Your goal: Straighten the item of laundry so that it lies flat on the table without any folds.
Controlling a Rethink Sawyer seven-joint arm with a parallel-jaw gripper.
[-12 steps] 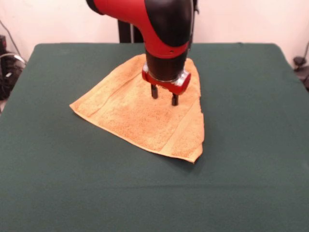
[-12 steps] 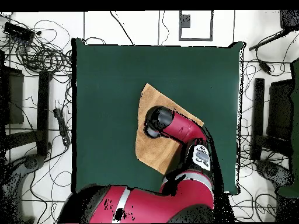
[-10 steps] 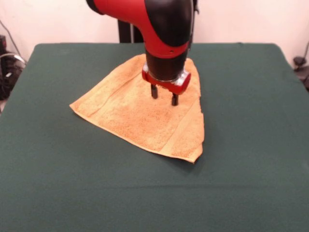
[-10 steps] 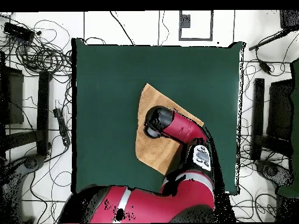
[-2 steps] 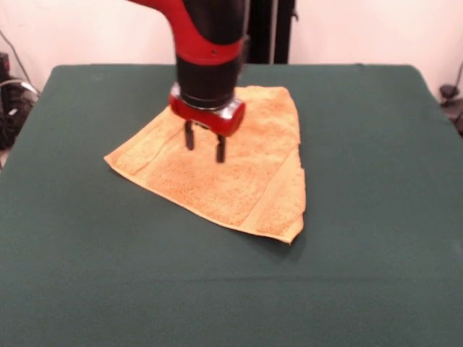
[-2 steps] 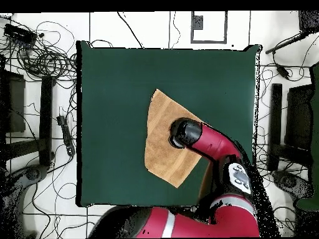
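The item of laundry, an orange-tan towel [image 5: 249, 181], lies mid-table [image 5: 376, 188] in a roughly triangular shape, with one part apparently folded over. A band stripe runs near its right edge. My gripper [image 5: 205, 147] hangs over the towel's left-centre, open, its two dark fingers [image 5: 189, 137] pointing down just above the cloth with nothing between them. In the overhead view the towel [image 6: 161, 140] shows on the green table [image 6: 118, 87], and the arm's wrist [image 6: 185, 132] covers the gripper and the towel's right side.
Green table surface surrounds the towel on all sides. A black post [image 5: 271, 29] stands behind the far table edge. Tangled cables [image 6: 43, 59] and equipment lie on the floor round the table.
The arm and gripper have shifted left across the towel in the front view, right in the overhead view. The gripper remains open. The towel has not moved.
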